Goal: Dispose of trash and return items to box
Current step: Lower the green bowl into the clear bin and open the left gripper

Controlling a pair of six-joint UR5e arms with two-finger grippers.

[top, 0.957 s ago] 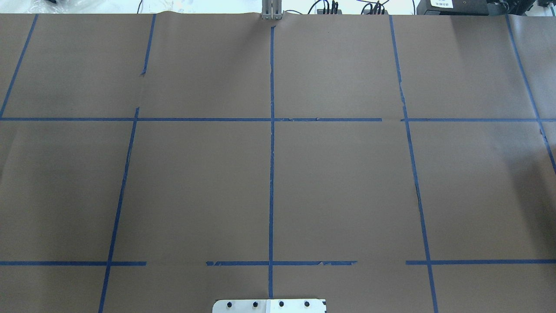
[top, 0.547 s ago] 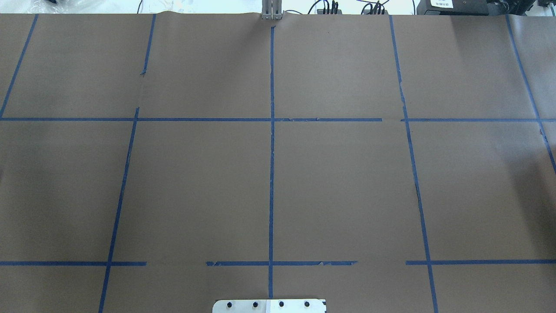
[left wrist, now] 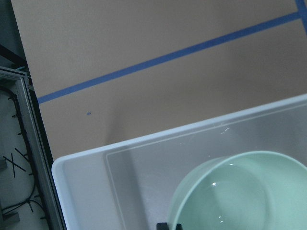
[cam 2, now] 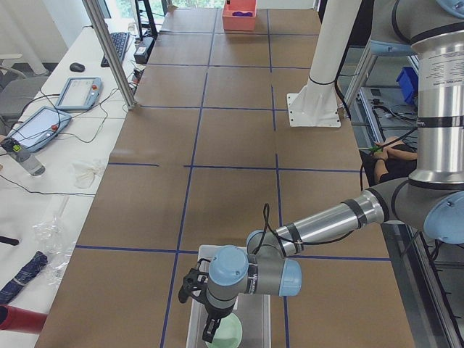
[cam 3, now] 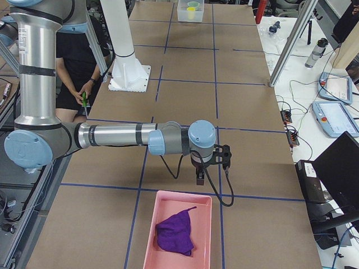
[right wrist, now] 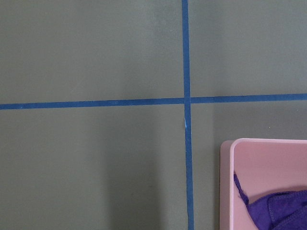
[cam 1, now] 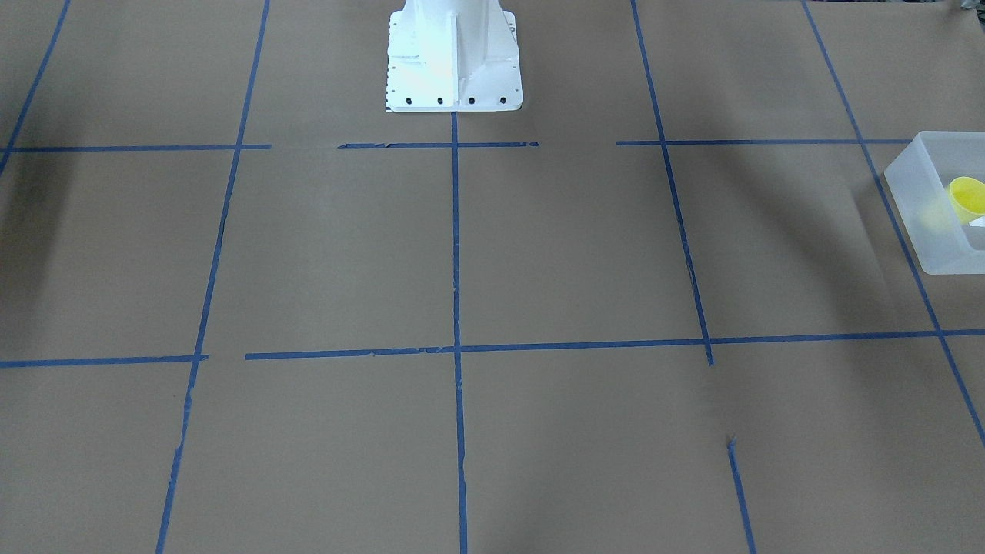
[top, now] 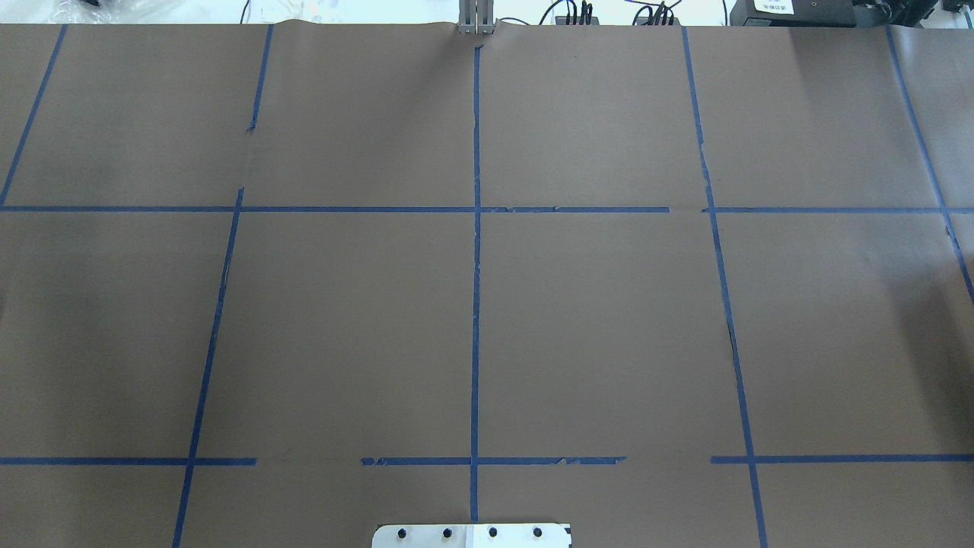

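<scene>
The translucent white box [cam 1: 931, 231] stands at the table's end on my left, cut off by the edge of the front view. The yellow cup [cam 1: 968, 198] lies inside it; the exterior right view shows it far off [cam 3: 192, 12]. A pale green bowl [left wrist: 240, 191] also sits in the box [left wrist: 72, 165]. My left gripper [cam 2: 209, 330] hangs over the box [cam 2: 265, 319], just above the bowl [cam 2: 230, 336]; I cannot tell if it is open or shut. My right gripper [cam 3: 210, 171] hovers over bare table beside a pink bin [cam 3: 176, 230]; its state cannot be told.
The pink bin [right wrist: 261, 163] holds a purple cloth [right wrist: 276, 211] at the table's end on my right. The white robot base [cam 1: 454, 54] stands at the table's near middle. Blue tape lines grid the brown paper. Tablets, cables and a bottle lie beyond the far edge.
</scene>
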